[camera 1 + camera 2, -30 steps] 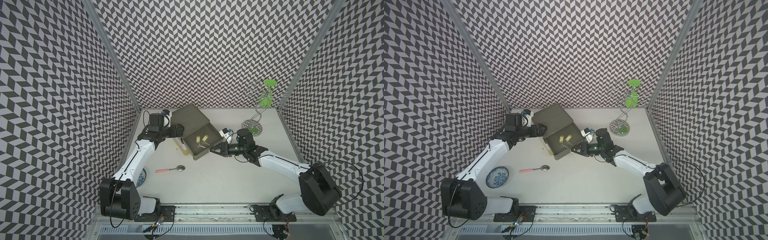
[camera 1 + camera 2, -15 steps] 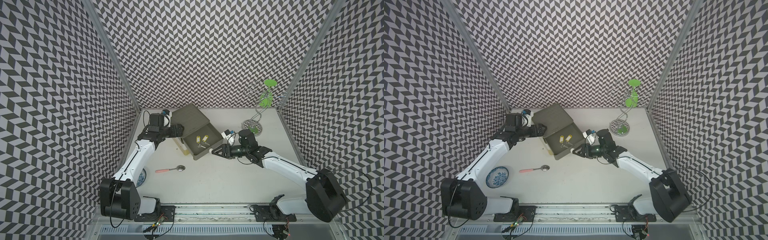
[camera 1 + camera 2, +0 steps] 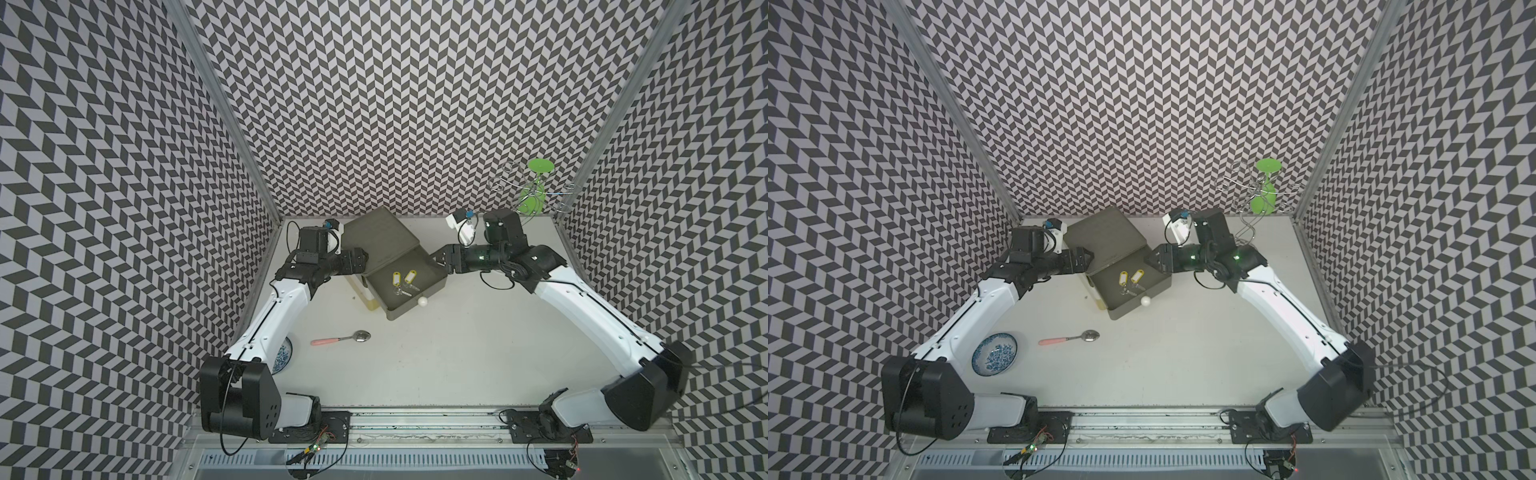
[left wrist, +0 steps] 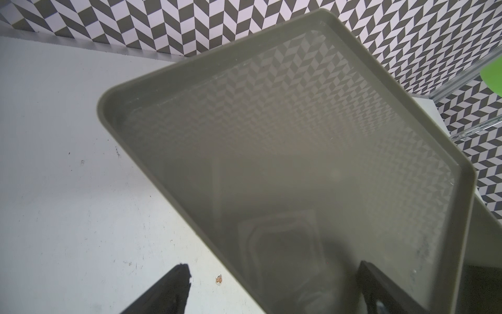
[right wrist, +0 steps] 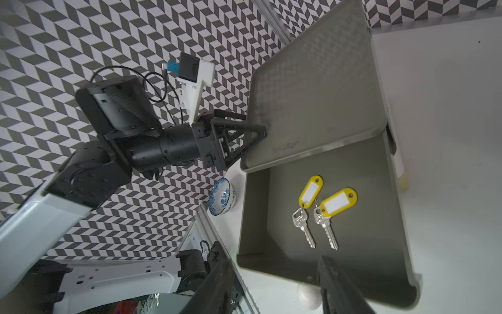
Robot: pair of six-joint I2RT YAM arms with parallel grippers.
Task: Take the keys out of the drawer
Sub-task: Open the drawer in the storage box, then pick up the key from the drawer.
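The olive-grey drawer (image 3: 409,309) (image 3: 1133,306) (image 5: 366,217) stands pulled out of its cabinet (image 3: 380,241) (image 4: 271,163). Two silver keys (image 3: 402,282) (image 3: 1129,280) (image 5: 323,212) with yellow tags lie side by side on its floor. My right gripper (image 3: 438,259) (image 3: 1150,259) (image 5: 274,262) hovers open at the drawer's right rear corner, holding nothing. The white drawer knob (image 3: 422,302) (image 5: 307,299) is free. My left gripper (image 3: 359,264) (image 3: 1084,259) (image 4: 274,267) is open against the cabinet's left edge, one finger over its top.
A pink-handled spoon (image 3: 340,338) (image 3: 1069,338) lies on the table in front of the drawer. A blue-patterned bowl (image 3: 994,354) (image 5: 222,199) sits beside the left arm. A wire stand with a green piece (image 3: 534,195) (image 3: 1262,193) occupies the back right corner.
My right gripper has opened and moved from the drawer's front up and back to its right rear corner. The left arm, drawer and keys have stayed put.
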